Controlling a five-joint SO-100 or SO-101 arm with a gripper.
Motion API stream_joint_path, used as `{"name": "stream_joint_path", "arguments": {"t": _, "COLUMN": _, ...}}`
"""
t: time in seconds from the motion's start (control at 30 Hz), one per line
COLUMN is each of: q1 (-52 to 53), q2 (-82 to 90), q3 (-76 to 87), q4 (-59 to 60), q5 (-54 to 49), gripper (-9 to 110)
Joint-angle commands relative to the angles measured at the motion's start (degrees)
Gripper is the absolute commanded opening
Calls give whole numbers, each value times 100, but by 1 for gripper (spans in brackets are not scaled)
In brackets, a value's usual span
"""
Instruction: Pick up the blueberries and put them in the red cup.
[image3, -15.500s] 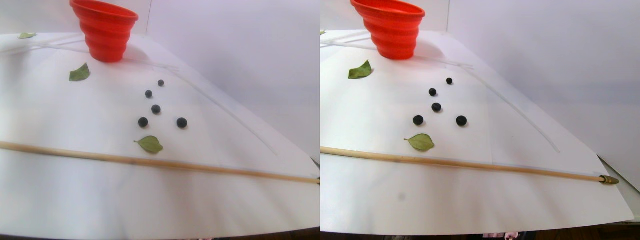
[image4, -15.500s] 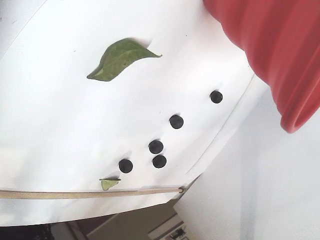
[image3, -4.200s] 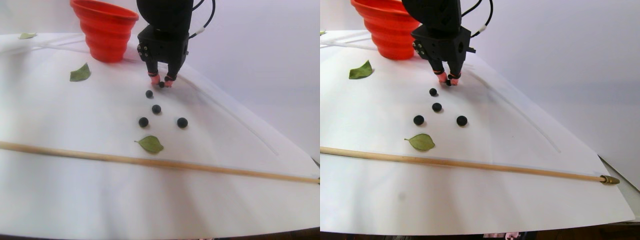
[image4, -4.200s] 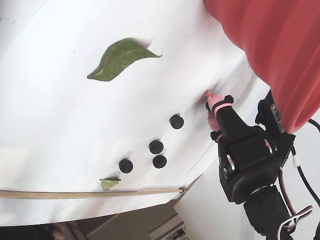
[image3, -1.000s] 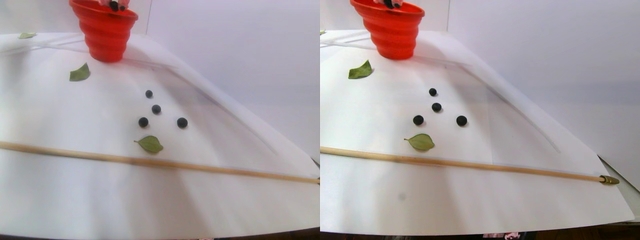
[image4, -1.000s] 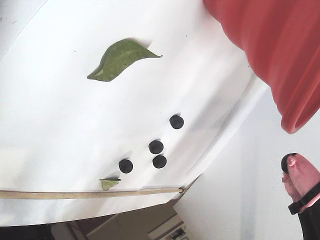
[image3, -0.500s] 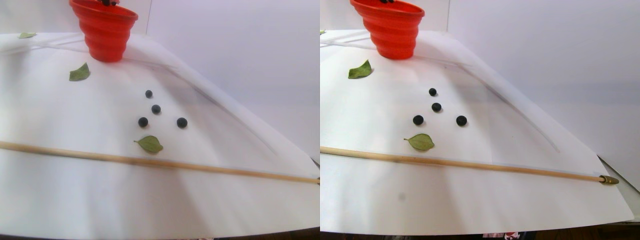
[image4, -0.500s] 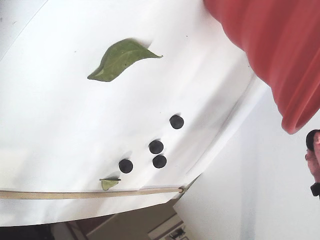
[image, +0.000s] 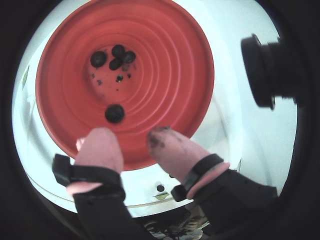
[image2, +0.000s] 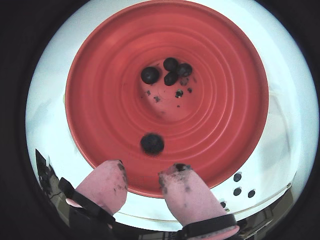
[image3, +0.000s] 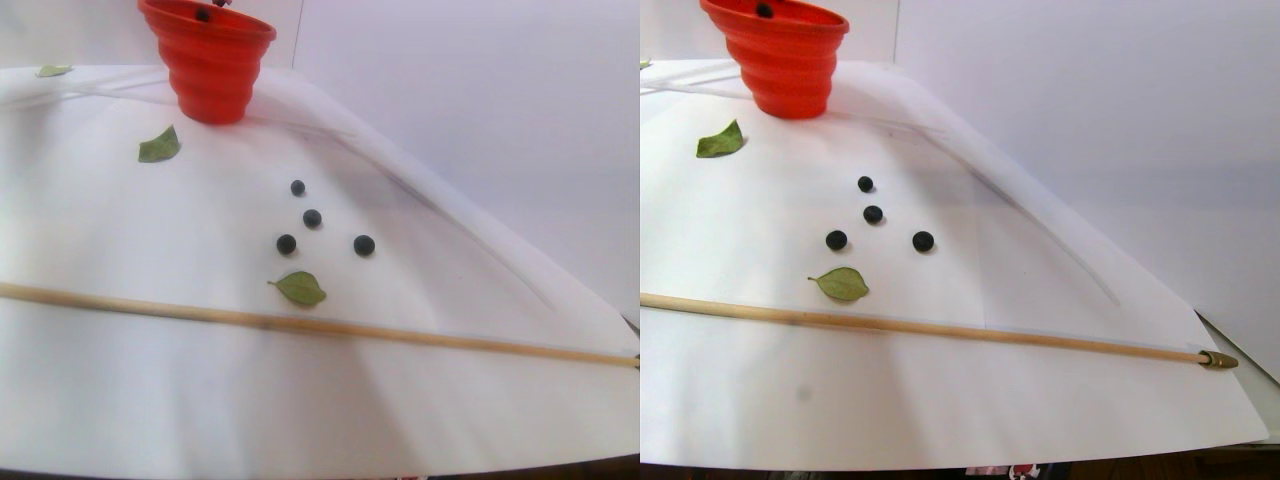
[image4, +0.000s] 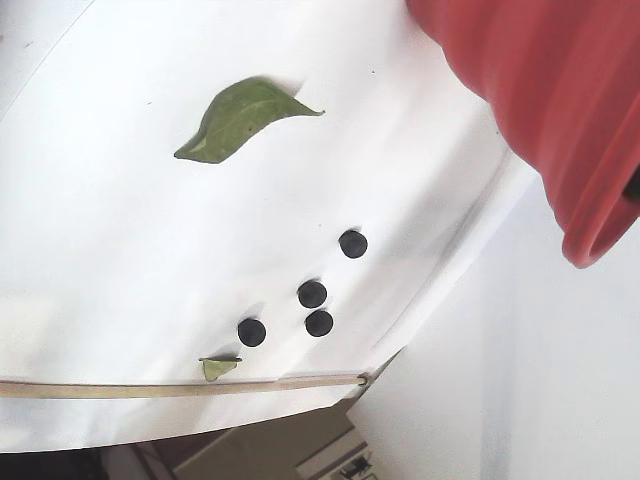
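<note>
I look straight down into the red cup (image: 165, 75) in both wrist views (image2: 220, 100). Several blueberries (image: 116, 57) lie at its bottom (image2: 170, 70). One more blueberry (image: 114, 113) shows over the cup's inner wall, just beyond my fingertips (image2: 152, 143); I cannot tell whether it is in the air. In the stereo pair view a berry (image3: 203, 15) shows at the cup's mouth (image3: 210, 70). My gripper (image: 131, 139) is open and empty above the cup's near rim (image2: 142, 172). Several blueberries (image3: 312, 218) lie on the white sheet (image4: 312, 293).
Green leaves (image3: 158, 146) (image3: 300, 288) lie on the sheet; the big one shows in the fixed view (image4: 240, 118). A long wooden stick (image3: 300, 325) crosses the sheet in front of the berries. A black camera (image: 270, 70) hangs at the right of a wrist view.
</note>
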Motion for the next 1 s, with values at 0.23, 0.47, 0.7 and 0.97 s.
{"name": "stream_joint_path", "arguments": {"t": 0.23, "q1": 281, "q2": 466, "q3": -475, "q4": 510, "q5": -158, "gripper": 16}}
{"name": "stream_joint_path", "arguments": {"t": 0.47, "q1": 448, "q2": 703, "q3": -545, "q4": 967, "q5": -229, "gripper": 15}}
{"name": "stream_joint_path", "arguments": {"t": 0.7, "q1": 668, "q2": 905, "q3": -642, "q4": 1310, "q5": -185, "gripper": 15}}
{"name": "stream_joint_path", "arguments": {"t": 0.97, "q1": 1055, "q2": 1283, "q3": -589, "q4": 1749, "q5": -114, "gripper": 15}}
